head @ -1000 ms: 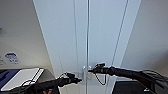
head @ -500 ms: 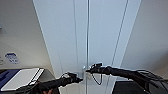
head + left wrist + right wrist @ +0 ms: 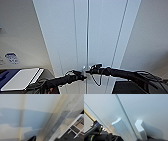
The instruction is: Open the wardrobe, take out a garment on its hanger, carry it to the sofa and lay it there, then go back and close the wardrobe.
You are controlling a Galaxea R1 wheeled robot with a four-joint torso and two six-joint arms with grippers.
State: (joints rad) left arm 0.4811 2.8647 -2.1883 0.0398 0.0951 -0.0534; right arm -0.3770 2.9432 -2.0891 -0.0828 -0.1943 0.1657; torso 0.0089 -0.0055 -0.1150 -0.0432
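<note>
The wardrobe stands tall and white, filling the head view from 12 o'clock down to 6 o'clock, flanked by plain wall. Its two plain doors are shut, meeting flush along a thin vertical centre seam. Faint vertical lines run down each door panel. In the right wrist view, two small white block-shaped handles sit paired on either side of the seam, projecting from the door faces, close together but apart. In the left wrist view its flat white door face carries a soft shadow.
</note>
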